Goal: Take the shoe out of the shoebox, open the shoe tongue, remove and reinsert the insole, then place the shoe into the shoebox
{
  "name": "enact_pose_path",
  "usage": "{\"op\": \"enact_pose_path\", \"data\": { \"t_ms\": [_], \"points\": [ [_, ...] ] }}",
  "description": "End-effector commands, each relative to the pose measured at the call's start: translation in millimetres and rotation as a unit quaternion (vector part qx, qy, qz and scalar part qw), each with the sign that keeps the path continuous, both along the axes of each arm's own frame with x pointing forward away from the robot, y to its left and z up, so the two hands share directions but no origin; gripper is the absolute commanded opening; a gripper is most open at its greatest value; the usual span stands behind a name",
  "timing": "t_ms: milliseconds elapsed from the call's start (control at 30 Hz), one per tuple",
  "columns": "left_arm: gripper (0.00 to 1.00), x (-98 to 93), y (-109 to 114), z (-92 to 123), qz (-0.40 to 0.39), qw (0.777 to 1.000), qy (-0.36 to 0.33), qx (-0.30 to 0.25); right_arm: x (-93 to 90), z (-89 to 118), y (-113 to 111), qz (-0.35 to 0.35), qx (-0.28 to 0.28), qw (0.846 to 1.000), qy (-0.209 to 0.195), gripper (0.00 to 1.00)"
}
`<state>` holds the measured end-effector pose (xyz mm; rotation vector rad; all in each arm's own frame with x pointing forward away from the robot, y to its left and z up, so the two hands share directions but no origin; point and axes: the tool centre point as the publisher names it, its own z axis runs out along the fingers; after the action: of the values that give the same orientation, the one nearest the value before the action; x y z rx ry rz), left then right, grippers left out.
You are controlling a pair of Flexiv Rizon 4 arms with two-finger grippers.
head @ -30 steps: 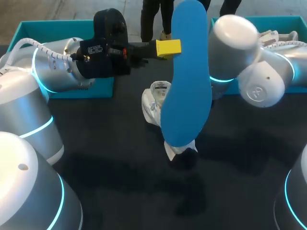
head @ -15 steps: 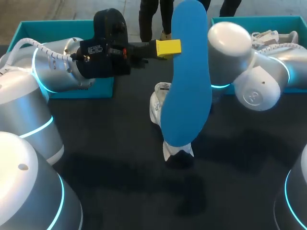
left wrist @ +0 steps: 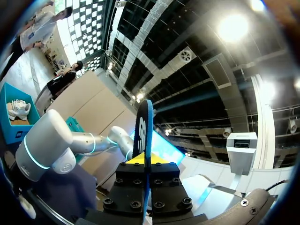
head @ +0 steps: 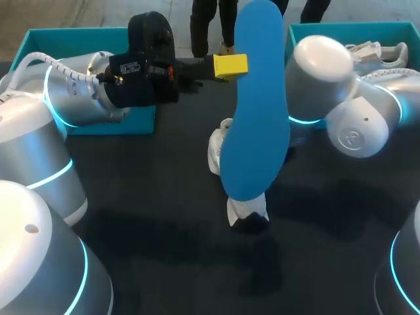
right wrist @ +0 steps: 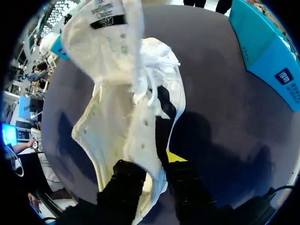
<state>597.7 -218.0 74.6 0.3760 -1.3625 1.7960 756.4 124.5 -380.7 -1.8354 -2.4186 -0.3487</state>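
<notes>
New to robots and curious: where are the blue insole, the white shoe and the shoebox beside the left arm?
blue insole [head: 254, 118], head view, middle of its blue face.
white shoe [right wrist: 117, 126], right wrist view, its upper.
shoebox beside the left arm [head: 141, 121], head view, front wall.

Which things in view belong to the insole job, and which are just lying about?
Job: blue insole, clamped in the left hand; white shoe, held by the right hand; left teal shoebox and right teal shoebox, unclear which one serves.
Lying about: spare white shoe, inside the right teal shoebox.
</notes>
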Motion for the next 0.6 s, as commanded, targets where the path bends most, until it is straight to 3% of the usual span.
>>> {"op": "enact_pose_path", "data": {
  "t_ms": [33,600],
  "points": [
    [0.0,-2.8,-4.1,2.3,0.004,1.0,0.002,-0.001,-6.7,9.9,-1.0,0.006,0.017,1.0,-0.018,1.0],
    [0.0,-2.8,-4.1,2.3,0.004,1.0,0.002,-0.001,-7.5,62.7,-1.5,0.052,0.062,0.993,-0.082,1.0]
  ]
}}
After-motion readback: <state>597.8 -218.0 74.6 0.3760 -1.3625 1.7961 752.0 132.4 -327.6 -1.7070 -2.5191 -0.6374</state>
